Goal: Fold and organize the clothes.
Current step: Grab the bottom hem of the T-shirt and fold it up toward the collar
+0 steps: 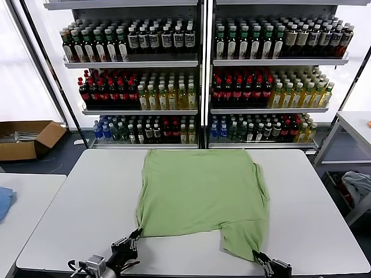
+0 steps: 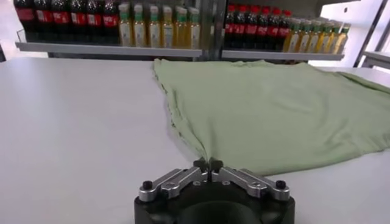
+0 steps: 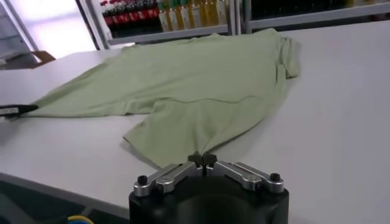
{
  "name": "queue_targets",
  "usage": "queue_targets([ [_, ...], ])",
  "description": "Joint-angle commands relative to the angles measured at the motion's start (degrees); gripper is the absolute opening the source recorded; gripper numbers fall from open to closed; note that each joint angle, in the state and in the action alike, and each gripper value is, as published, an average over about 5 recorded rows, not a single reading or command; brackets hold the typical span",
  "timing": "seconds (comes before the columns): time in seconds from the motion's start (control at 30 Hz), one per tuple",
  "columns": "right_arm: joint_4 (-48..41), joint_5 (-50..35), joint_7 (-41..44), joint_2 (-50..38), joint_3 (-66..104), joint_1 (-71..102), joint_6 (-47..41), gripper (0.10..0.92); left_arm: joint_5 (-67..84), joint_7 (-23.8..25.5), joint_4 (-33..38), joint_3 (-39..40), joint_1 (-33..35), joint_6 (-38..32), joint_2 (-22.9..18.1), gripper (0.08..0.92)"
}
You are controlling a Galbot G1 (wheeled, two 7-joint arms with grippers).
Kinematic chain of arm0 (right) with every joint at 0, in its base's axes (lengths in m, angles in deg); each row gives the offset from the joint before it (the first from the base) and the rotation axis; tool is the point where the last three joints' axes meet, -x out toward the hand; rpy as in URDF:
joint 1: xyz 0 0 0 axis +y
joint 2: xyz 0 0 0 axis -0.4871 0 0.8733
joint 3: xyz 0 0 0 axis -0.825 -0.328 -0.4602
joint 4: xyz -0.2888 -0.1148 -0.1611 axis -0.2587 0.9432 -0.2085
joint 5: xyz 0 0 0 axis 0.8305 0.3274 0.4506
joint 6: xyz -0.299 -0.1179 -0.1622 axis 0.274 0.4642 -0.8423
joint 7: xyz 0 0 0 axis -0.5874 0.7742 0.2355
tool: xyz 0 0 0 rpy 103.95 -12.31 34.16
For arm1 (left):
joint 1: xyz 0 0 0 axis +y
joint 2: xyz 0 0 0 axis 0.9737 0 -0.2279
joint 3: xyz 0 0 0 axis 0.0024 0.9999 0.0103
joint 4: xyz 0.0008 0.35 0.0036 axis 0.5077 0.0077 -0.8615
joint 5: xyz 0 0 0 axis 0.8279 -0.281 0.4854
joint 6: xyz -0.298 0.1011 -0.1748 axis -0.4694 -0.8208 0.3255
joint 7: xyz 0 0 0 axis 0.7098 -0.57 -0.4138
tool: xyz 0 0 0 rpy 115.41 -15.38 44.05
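Now my left gripper and right gripper each pinch a near corner of the shirt on the tabletop; soft, light fabric, likely to sag between them.

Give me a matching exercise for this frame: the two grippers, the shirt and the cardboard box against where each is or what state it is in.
Things:
1. left gripper
2. right gripper
3. green shirt
4. cardboard box

Places or states:
A. on the floor, beyond the table's left side
B. shut on the shirt's near right corner
C. spread flat on the white table
D. shut on the shirt's near left corner

Pairs: 1-D, 2-B, 3-C, 4-A
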Motion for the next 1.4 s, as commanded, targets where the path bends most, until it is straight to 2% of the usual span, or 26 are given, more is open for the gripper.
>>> queue_targets([
  [0.03, -0.9, -0.9, 3.9, 0.6, -0.2, -0.5, 5.2, 0.106, -0.3, -0.3, 3.7, 0.0, 0.4, -1.0, 0.0, 0.087],
  [0.27, 1.4, -3.0, 9.1, 1.1, 2.4, 5.6, 10.9, 0.106, -0.5, -1.0, 12.3, -0.9, 6.1, -0.8, -0.7, 0.087],
  [0.57, 4.9, -7.5, 11.4, 2.9, 7.5, 12.3, 13.1, 0.106, -2.7, -2.0, 20.3, -2.1, 14.4, -0.3, -0.7, 0.087],
  [0.77, 6.8, -12.5, 11.4, 3.0, 7.6, 11.9, 13.3, 0.106, -3.5, -0.7, 24.8, -4.2, 17.7, 0.1, 0.1, 0.087],
  [0.87, 6.7, -15.8, 10.4, 2.7, 7.0, 9.8, 12.7, 0.106, -3.0, 0.1, 24.1, -4.7, 15.9, 0.9, 0.6, 0.087],
  [1.07, 2.1, -23.1, 6.9, 4.5, 4.7, -3.7, 8.9, 0.106, -0.2, 1.6, 18.3, -4.7, 7.5, 1.7, 1.8, 0.087],
  [1.27, -2.5, -25.4, 4.3, 5.4, 1.7, -15.9, 6.7, 0.106, 3.3, 3.2, 15.4, -5.1, 0.3, 2.1, 2.5, 0.087],
  [1.4, -7.0, -25.4, 2.6, 5.3, 0.1, -22.9, 5.9, 0.106, 5.5, 3.8, 10.6, -5.0, -4.5, 3.1, 3.4, 0.087],
])
